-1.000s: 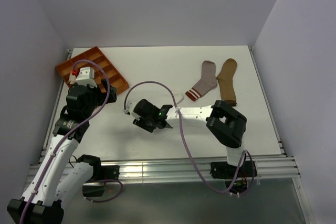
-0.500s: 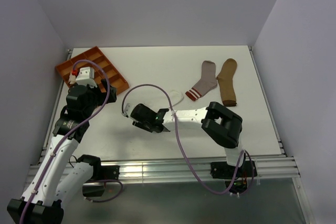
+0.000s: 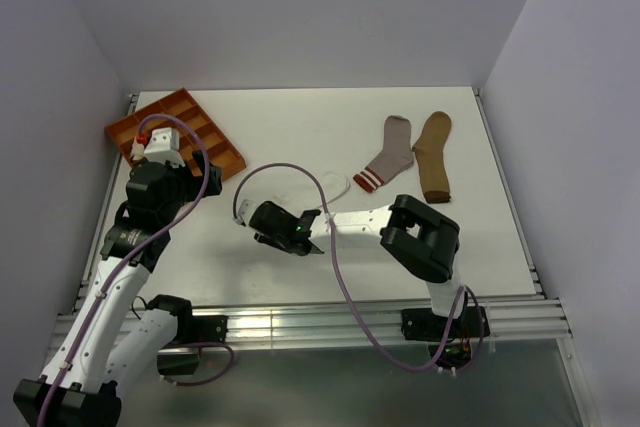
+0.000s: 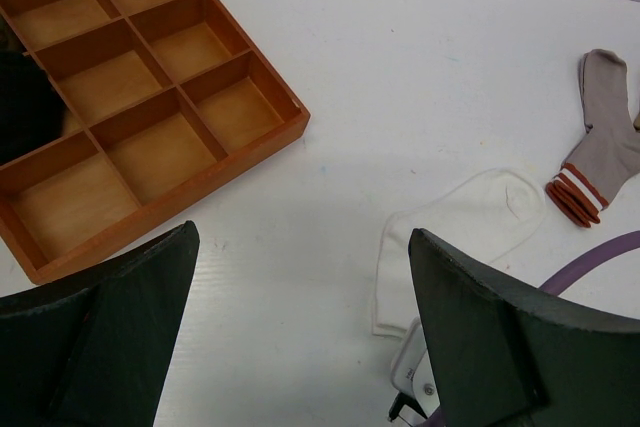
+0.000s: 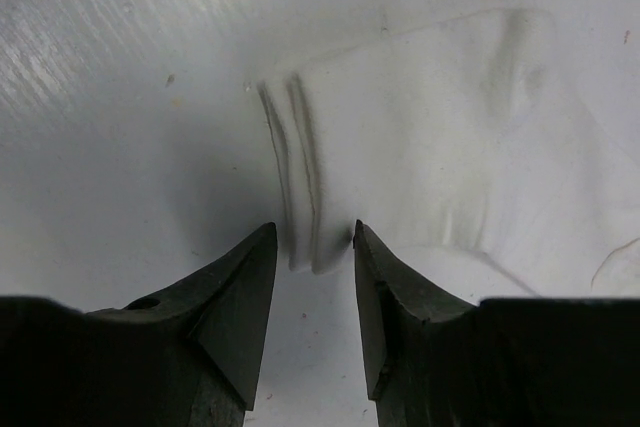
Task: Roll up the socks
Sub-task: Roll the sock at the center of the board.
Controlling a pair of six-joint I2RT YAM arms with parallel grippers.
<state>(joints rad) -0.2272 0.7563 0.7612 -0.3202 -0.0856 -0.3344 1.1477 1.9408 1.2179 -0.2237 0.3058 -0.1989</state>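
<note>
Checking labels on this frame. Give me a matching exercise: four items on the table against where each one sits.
1. white sock
2. grey sock
3. tan sock
4. orange tray

A. far-left corner
B. rightmost of the socks
C. cuff edge at the right gripper
D. red-striped cuff, just left of the tan one

Pairs: 1-C, 2-D, 3-B, 4-A

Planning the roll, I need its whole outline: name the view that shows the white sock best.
Left wrist: the white sock lies almost whole there, bent, only its near end hidden. Right wrist shows just one end, close up, at the right gripper fingertips. Top shows only a faint sliver.
</note>
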